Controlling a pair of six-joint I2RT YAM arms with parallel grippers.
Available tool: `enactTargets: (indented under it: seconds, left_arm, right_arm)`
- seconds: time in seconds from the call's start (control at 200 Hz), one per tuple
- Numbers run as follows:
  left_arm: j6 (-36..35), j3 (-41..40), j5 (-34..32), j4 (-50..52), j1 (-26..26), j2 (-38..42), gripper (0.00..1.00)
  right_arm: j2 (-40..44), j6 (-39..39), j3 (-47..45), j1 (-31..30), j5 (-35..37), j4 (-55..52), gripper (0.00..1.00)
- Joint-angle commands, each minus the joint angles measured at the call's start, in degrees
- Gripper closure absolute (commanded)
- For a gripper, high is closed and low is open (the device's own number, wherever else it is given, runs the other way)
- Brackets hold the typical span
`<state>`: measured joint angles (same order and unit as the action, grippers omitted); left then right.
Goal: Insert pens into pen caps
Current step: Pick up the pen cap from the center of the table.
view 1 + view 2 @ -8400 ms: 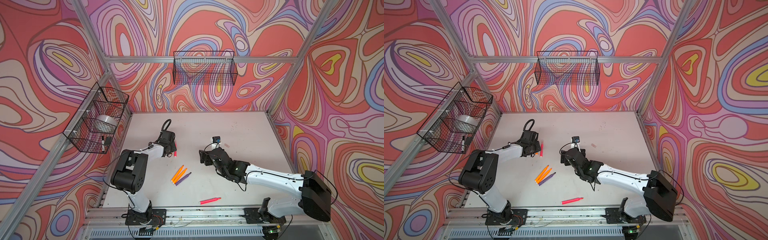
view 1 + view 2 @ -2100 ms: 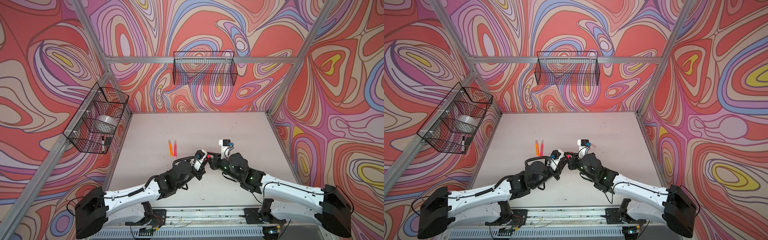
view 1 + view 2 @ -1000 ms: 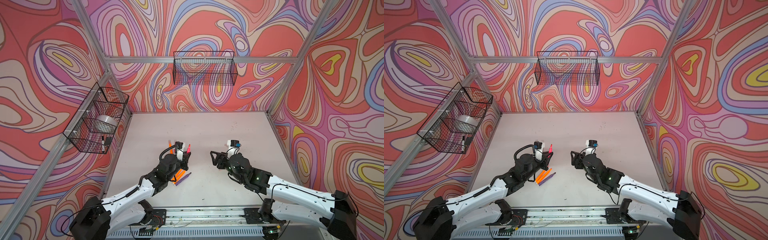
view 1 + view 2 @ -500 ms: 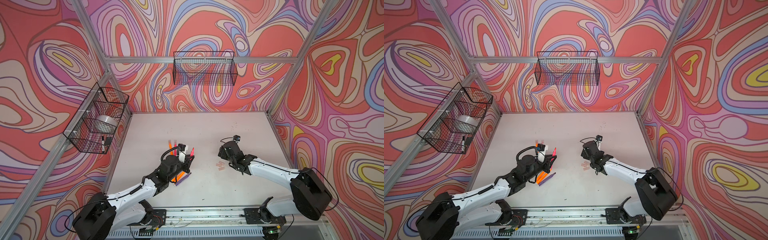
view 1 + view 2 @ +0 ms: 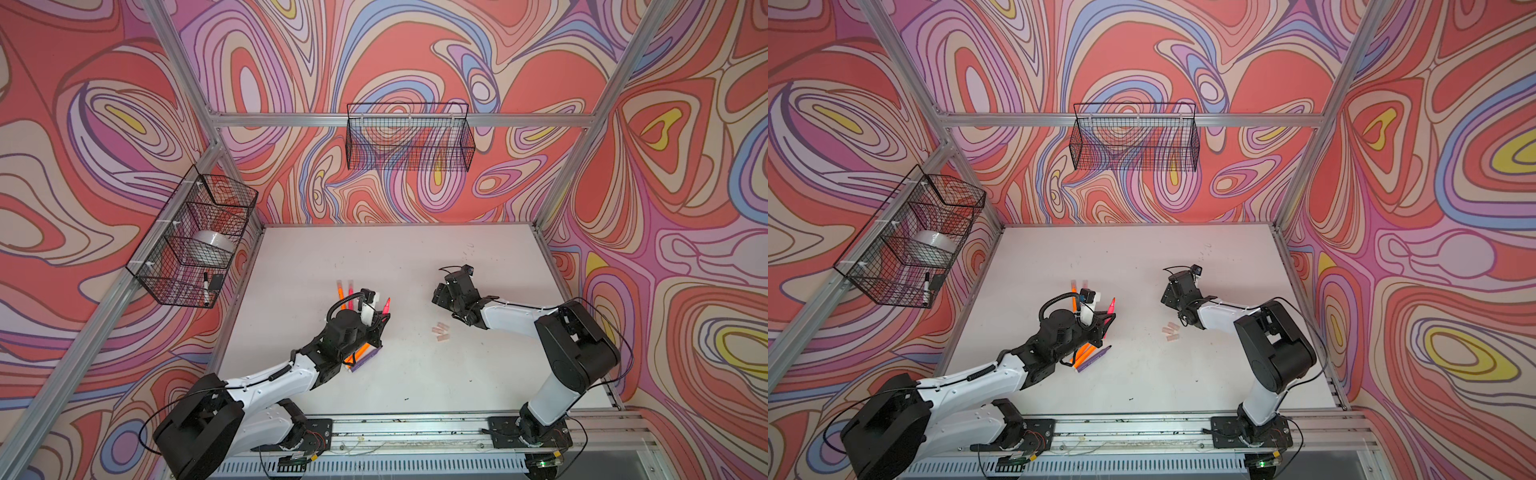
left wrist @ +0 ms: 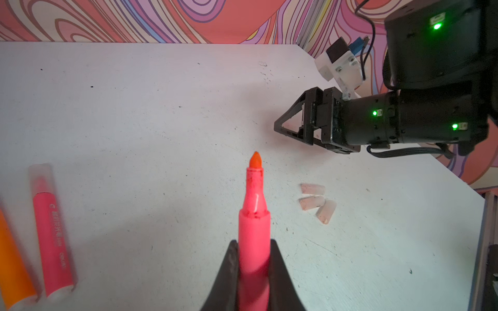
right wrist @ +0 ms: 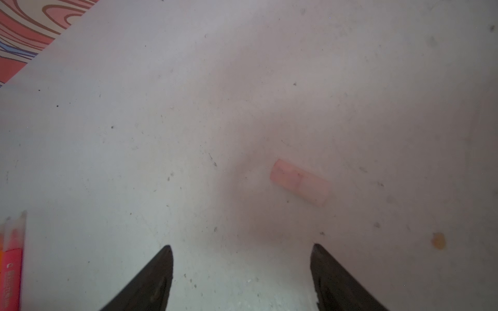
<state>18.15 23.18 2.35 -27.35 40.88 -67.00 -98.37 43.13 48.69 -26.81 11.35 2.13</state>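
Observation:
My left gripper (image 6: 254, 243) is shut on a hot pink pen (image 6: 253, 229) whose bare orange-red tip points toward the right arm; both top views show the pen (image 5: 386, 305) (image 5: 1111, 306) raised above the table. Three pale pen caps (image 6: 312, 202) (image 5: 440, 331) (image 5: 1170, 330) lie together on the table, nearer the front than my right gripper (image 5: 439, 297) (image 6: 280, 128). In the right wrist view my right gripper (image 7: 241, 246) stands open and holds nothing, and one cap (image 7: 299, 181) lies ahead of it. Two capped pens (image 5: 345, 288), one orange and one pink, lie beyond the left gripper. Orange and purple pens (image 5: 1088, 356) lie under the left arm.
A wire basket (image 5: 195, 245) on the left wall holds a tape roll and a black-capped marker. Another wire basket (image 5: 409, 139) hangs on the back wall. Metal frame posts edge the table (image 5: 415, 374), and the arms' base rail (image 5: 415, 428) runs along its front.
The right arm has moved down and to the right, uncovering the three caps; its gripper stays open. The left gripper now holds the pink pen that lay near the table's front edge, and has shifted slightly toward the front.

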Motion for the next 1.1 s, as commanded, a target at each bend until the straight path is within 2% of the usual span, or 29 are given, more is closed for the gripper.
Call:
enactTargets:
  seconds: [0.0, 0.606, 0.926, 1.097]
  left_arm:
    - [-1.1, 1.6, -0.3, -2.3, 0.0, -0.8, 1.0]
    - [-1.7, 1.6, -0.6, -3.0, 0.0, -1.6, 1.0]
    - [-1.7, 1.4, -0.3, -2.6, 0.0, -0.9, 1.0]
    - [-1.7, 1.4, -0.1, -2.8, 0.0, -1.1, 1.0]
  right_arm:
    - [-1.7, -0.1, 1.4, 0.9, -0.5, 1.3, 0.17]
    - [-11.2, -2.2, 7.9, 4.2, -0.4, 1.2, 0.19]
    - [-12.2, -4.8, 11.7, 4.3, 3.1, -4.4, 0.26]
    - [-14.1, -8.1, 16.2, 4.2, 4.7, -10.6, 0.29]
